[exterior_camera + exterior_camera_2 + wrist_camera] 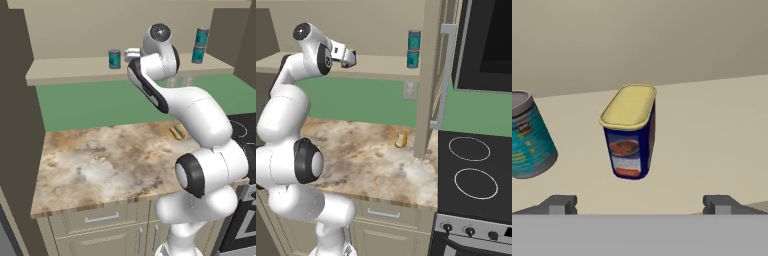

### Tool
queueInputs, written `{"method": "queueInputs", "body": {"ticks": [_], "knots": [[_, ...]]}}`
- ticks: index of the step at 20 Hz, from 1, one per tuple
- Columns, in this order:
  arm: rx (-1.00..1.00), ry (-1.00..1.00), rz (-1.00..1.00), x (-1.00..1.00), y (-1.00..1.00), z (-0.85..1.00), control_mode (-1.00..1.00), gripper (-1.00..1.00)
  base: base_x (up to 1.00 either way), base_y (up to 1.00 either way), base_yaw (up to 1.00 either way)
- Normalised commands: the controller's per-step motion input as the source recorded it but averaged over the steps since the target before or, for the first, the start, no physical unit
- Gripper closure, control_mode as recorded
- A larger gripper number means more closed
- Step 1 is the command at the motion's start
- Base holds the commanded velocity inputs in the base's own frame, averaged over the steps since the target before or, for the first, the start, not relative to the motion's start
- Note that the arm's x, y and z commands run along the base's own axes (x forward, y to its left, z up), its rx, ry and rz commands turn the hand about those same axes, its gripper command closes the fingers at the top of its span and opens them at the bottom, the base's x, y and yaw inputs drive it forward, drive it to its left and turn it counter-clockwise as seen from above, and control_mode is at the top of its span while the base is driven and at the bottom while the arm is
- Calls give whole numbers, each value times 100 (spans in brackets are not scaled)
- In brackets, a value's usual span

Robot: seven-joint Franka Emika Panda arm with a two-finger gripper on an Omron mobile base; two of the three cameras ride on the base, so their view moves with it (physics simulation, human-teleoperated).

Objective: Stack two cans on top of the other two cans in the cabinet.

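A small navy can (629, 132) with a yellow top and red label stands on the beige cabinet shelf (722, 125), just ahead of my open gripper (640, 205) and centred between its widely spread fingertips (559, 204). To its left stands a single teal can (527, 137) with a grey top, also seen in the left base view (115, 58). In the right base view my gripper (345, 54) reaches onto the shelf (381, 67) beside the navy can (351, 58). Further right, one teal can (414, 39) sits stacked on another (413, 58).
Below the shelf lies a marbled counter (110, 155) with a small yellow object (176, 131) near its back right. A vertical cabinet panel (426, 75) stands right of the stacked cans, and beyond it are a stove (471, 170) and a dark microwave (491, 40).
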Motion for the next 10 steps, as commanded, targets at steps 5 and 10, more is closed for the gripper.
{"method": "queueInputs", "body": {"ticks": [5, 10], "knots": [[0, 0, -4, 11, 0, -5, -100, -100, 0, 0, 0], [0, 0, -4, 11, 3, -7, -100, -100, 0, 0, 0]]}}
